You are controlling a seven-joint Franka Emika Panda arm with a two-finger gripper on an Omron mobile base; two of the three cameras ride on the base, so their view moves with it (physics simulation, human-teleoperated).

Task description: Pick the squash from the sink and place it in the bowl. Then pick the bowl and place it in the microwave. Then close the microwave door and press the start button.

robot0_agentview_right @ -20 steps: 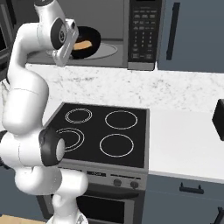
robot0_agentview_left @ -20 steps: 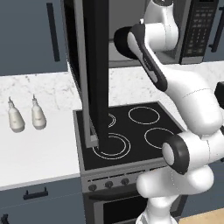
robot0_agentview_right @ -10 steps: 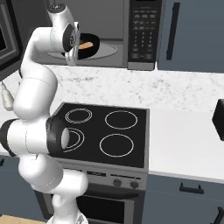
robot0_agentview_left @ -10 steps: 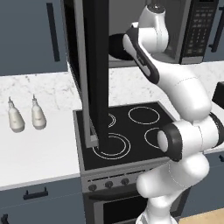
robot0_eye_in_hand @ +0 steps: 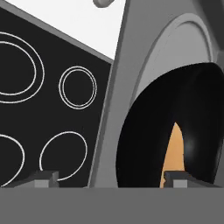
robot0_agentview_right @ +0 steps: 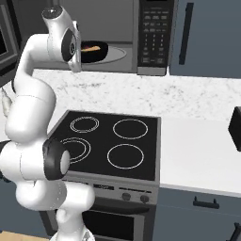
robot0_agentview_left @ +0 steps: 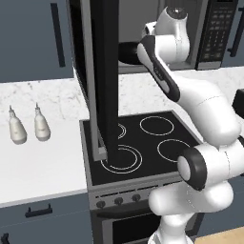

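The black bowl (robot0_agentview_right: 95, 52) rests on the turntable inside the open microwave (robot0_agentview_right: 141, 66), with the orange-tan squash (robot0_agentview_right: 90, 48) lying in it. In the hand view the bowl (robot0_eye_in_hand: 175, 113) and squash (robot0_eye_in_hand: 173, 153) are close below. My gripper (robot0_eye_in_hand: 109, 179) is open, its fingertips (robot0_eye_in_hand: 43, 177) spread wide on either side of the bowl's near rim and apart from it. The microwave door (robot0_agentview_left: 106, 71) stands swung out over the stove, seen edge-on. A button panel (robot0_agentview_right: 153, 28) sits on the microwave's right side. The sink is out of view.
A black stove top (robot0_agentview_right: 108, 141) with several ring burners lies under the microwave. Two pale bottles (robot0_agentview_left: 28, 127) stand on the left counter. A dark box (robot0_agentview_right: 235, 128) sits at the right counter's edge. Blue cabinets (robot0_agentview_right: 207, 37) flank the microwave.
The fingers have gone from shut on the bowl to wide open, letting it go on the turntable. The hand has drawn back slightly from the microwave.
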